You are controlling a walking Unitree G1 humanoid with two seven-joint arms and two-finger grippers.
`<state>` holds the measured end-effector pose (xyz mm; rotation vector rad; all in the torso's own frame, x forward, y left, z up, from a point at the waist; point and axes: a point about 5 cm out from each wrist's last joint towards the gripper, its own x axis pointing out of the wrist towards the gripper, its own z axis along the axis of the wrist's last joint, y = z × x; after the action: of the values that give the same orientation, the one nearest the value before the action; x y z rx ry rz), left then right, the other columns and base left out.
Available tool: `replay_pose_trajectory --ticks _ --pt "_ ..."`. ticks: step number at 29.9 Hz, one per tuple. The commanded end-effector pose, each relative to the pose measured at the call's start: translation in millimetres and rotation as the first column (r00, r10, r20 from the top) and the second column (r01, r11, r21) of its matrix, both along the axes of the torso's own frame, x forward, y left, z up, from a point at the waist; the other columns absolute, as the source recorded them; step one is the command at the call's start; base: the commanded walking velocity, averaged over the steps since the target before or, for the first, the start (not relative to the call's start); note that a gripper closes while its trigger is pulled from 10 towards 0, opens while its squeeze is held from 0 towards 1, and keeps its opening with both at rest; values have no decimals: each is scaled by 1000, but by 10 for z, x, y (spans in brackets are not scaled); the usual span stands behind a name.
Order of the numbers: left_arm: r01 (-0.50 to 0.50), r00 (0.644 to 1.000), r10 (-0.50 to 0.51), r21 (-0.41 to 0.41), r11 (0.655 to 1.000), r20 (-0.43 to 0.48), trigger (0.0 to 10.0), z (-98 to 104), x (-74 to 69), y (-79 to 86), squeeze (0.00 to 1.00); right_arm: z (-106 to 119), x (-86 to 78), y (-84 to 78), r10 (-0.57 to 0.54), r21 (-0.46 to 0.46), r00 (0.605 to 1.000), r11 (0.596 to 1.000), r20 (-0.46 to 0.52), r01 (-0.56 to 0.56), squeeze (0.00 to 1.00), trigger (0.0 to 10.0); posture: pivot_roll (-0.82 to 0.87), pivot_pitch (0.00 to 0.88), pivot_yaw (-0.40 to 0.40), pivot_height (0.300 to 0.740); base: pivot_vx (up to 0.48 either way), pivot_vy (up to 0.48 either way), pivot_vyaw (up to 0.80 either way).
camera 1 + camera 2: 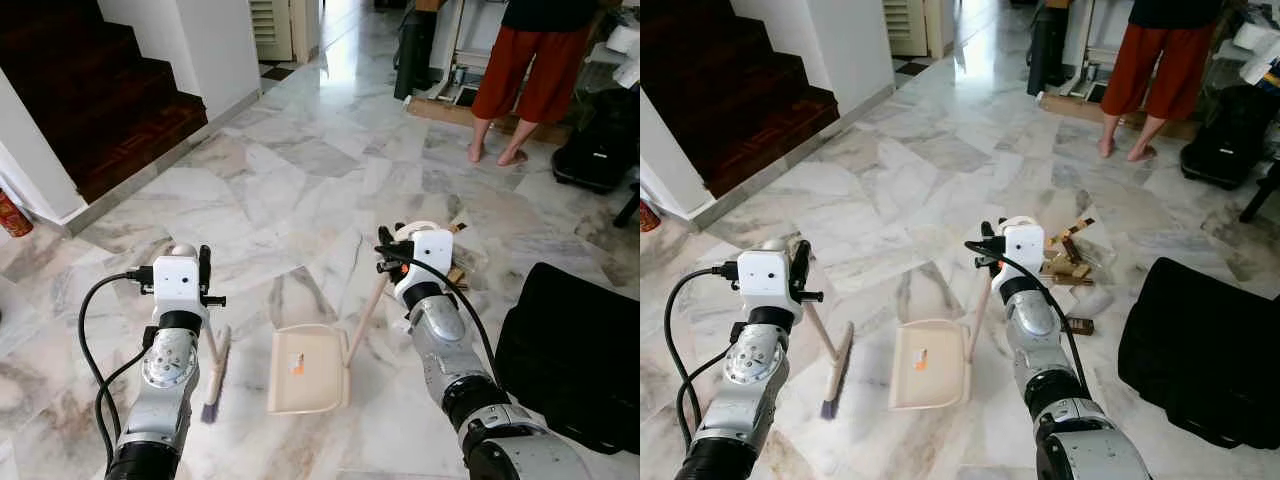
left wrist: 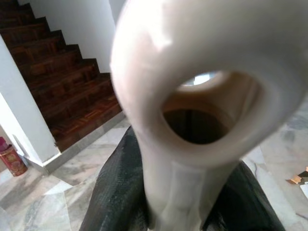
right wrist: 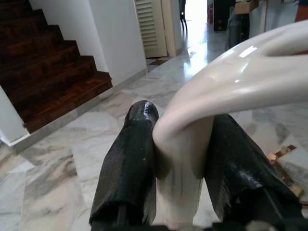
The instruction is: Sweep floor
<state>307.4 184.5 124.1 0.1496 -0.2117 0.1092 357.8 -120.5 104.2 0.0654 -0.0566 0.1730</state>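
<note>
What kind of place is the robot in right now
Most likely the ground-floor hall of a lived-in home: a polished marble floor, a dark wooden staircase on the robot's left, and a louvred door ahead, with a barefoot person standing nearby.

Both silver arms reach forward over the floor, elbows bent, wrists raised. The left gripper (image 1: 203, 268) sits at about ten o'clock from the robot's chest, its black fingers (image 2: 120, 192) clamped around the cream broom handle (image 2: 192, 96), which slants down back toward the robot and a little to the right. The right gripper (image 1: 385, 250) is held at about one o'clock, slightly farther out, its black fingers (image 3: 127, 163) pressed on either side of the cream dustpan handle (image 3: 192, 120).
</note>
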Motion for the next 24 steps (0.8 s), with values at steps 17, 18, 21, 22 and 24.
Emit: replay_pose_trajectory --ticks 17,18,21,22,24 --pt "5 999 -5 -9 1000 37 10000 76 67 -39 0 -51 -42 -25 -26 74 1000 997 -10 27 0 10000 10 0 44 740 0 476 -246" --pt "3 999 -3 -9 1000 38 10000 75 65 -32 0 -47 -37 -17 -24 73 1000 997 -12 24 0 10000 12 0 43 740 0 480 -738" --pt "-1 999 2 -6 1000 37 10000 69 60 -10 0 -35 -24 19 -13 73 1000 997 -15 14 0 10000 14 0 41 740 0 480 -800" --pt "-2 999 2 -5 1000 38 10000 68 58 -7 0 -35 -25 22 -13 74 1000 997 -14 13 0 10000 18 0 41 740 0 480 -800" --pt "-4 999 4 -3 1000 38 10000 68 55 2 0 -32 -25 27 -13 79 1000 997 -12 14 0 10000 19 0 41 740 0 480 -800"
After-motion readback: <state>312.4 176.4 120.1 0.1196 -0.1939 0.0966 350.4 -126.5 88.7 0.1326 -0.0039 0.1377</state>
